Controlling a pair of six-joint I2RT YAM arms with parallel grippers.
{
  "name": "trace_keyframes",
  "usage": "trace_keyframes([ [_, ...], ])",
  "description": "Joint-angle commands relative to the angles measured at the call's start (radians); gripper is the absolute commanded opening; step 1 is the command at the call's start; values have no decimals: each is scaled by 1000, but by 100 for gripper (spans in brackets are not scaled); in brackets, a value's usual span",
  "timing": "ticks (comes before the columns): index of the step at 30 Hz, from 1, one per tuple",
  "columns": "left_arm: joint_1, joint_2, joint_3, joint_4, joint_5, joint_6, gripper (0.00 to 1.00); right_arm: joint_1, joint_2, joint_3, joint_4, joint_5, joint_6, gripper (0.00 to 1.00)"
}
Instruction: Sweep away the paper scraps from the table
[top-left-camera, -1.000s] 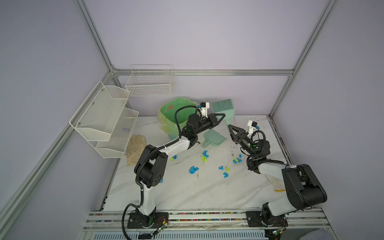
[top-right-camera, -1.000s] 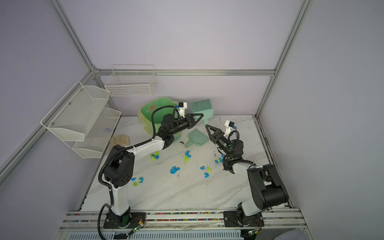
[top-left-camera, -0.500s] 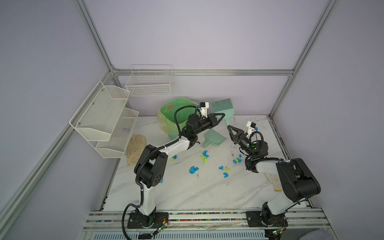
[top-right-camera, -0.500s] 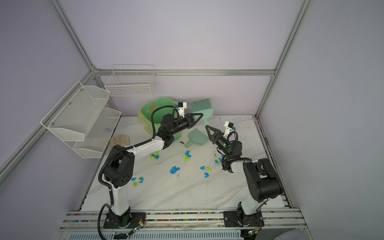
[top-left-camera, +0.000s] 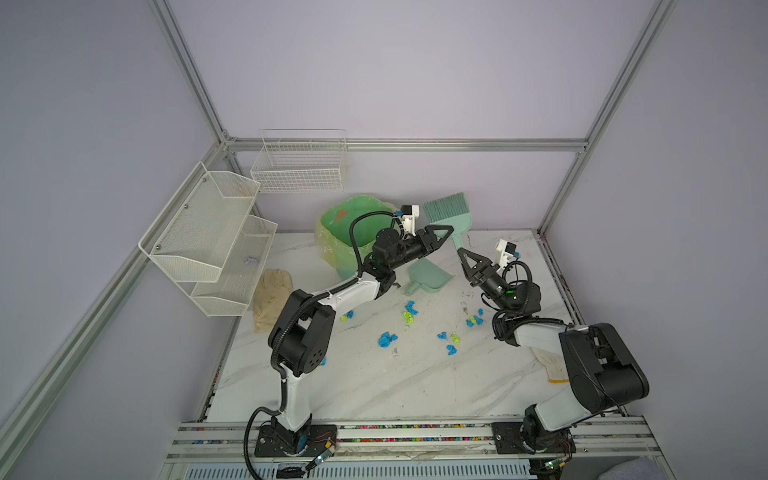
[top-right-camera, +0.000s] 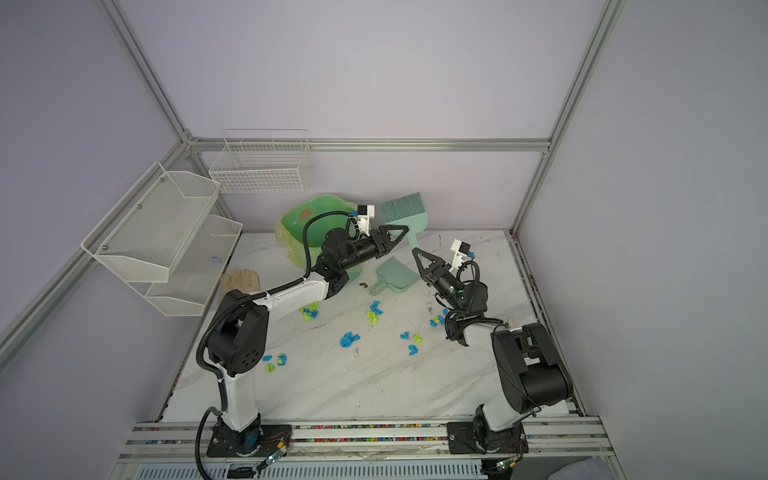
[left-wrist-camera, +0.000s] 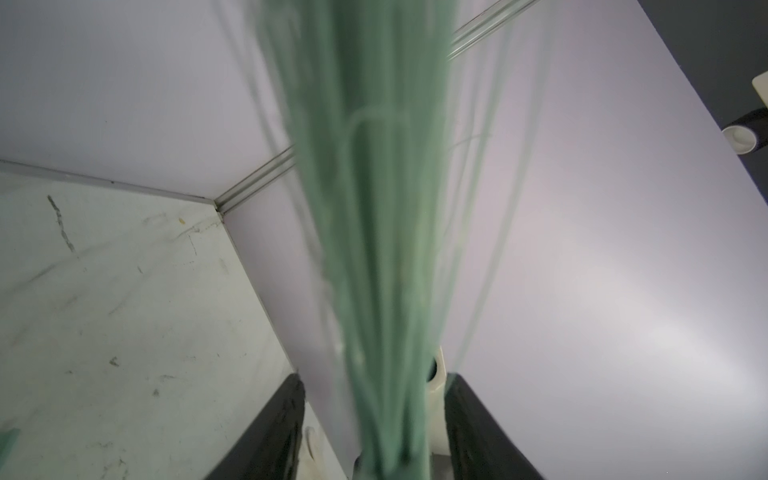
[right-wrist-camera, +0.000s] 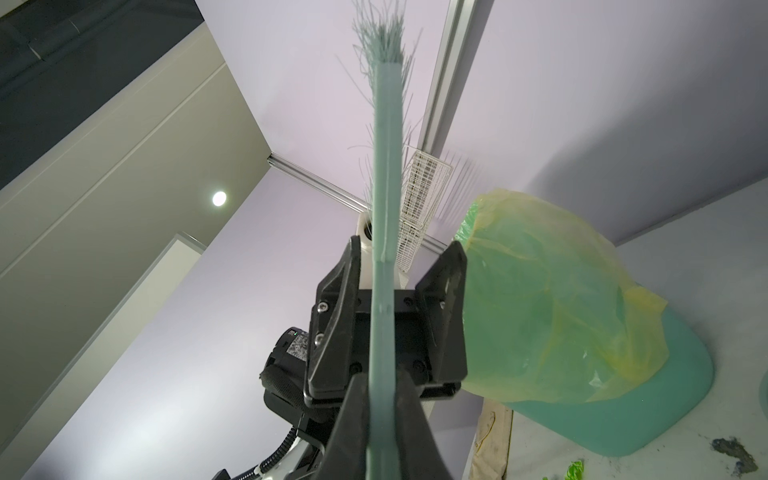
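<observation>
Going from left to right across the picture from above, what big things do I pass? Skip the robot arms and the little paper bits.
Wire shelf → pale glove → green bin → brush → second glove, beside the right arm.

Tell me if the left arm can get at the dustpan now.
Probably yes: the left gripper is open and the dustpan lies uncovered nearby; only the brush, held by the right gripper, stands between its jaws.

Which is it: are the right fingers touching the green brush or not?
Touching. In the right wrist view, the right fingers press the green brush by its handle from both sides, with no gap showing.
</observation>
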Motion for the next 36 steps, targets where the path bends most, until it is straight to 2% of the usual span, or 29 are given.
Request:
trace_keyframes([
  [1,-7,-127,-86,-27,16,92,61,-60,-80,-19,8,-10,-3,0],
  [6,-10,-259,-185,-172,-10,226,77,-113,-176,1,-215,-51,-99,0],
  [10,-14,-330,-216,-318,-20,286,83,-131,-248,17,-364,-52,-178,0],
  [13,-26,-372,-228,-421,-30,330,90,-132,-280,90,-620,-65,-302,0],
  [15,-37,-399,-223,-519,-55,387,100,-135,-295,136,-763,-71,-381,0],
  [17,-50,-412,-194,-656,-107,454,100,-139,-314,168,-854,-70,-446,0],
  [20,-85,-410,-131,-892,-256,574,100,-141,-344,206,-963,-53,-536,0],
  [22,-96,-392,-107,-979,-297,625,100,-142,-353,233,-1028,-34,-578,0],
  [28,-108,-330,-63,-1106,-358,725,99,-157,-364,237,-1095,-39,-621,0],
  [36,-92,-170,83,-1268,-370,839,100,-162,-375,222,-1101,-66,-629,0],
])
